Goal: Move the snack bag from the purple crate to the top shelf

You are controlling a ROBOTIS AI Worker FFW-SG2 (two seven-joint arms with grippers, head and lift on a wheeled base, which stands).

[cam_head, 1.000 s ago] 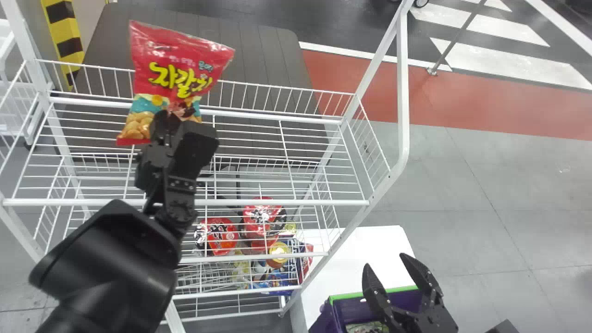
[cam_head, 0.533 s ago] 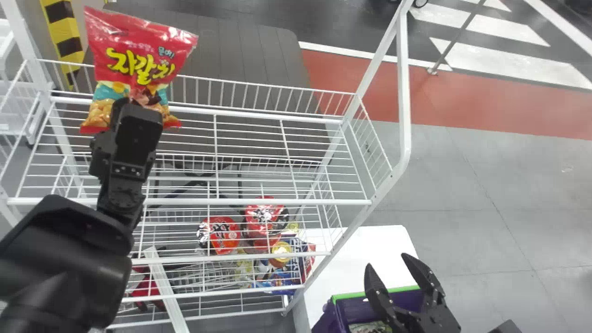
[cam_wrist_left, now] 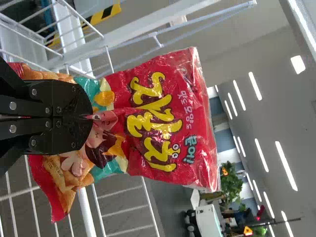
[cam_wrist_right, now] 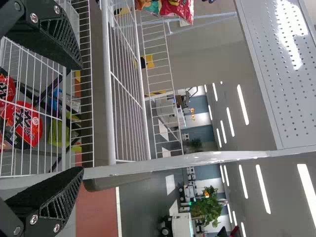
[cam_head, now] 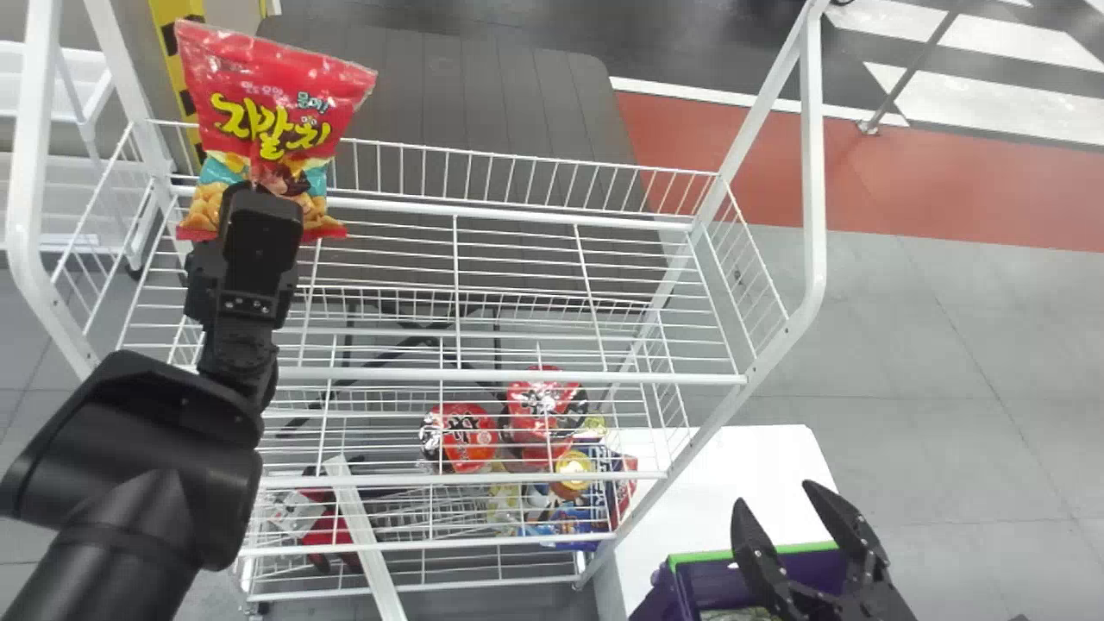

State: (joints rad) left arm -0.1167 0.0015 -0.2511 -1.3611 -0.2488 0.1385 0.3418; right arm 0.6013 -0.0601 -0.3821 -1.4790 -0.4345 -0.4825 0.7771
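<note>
My left gripper (cam_head: 259, 194) is over the left end of the white wire top shelf (cam_head: 517, 259), holding the red snack bag (cam_head: 276, 95) upright by its lower part. In the left wrist view the left gripper (cam_wrist_left: 89, 117) is closed on the front of the snack bag (cam_wrist_left: 168, 113). My right gripper (cam_head: 798, 517) stands open above the purple crate (cam_head: 681, 586) with its green rim, at the bottom right. In the right wrist view the right gripper (cam_wrist_right: 79, 118) has its two fingers wide apart, nothing between them but the rack behind.
Red packages (cam_head: 466, 435) and other snacks lie on lower levels of the rack. The rack's white posts (cam_head: 812, 172) rise at both sides. A white table (cam_head: 759, 466) stands right of the rack.
The left arm has carried the bag leftward over the shelf. Between the last two head frames the rack, crate and right gripper all shift right in the view.
</note>
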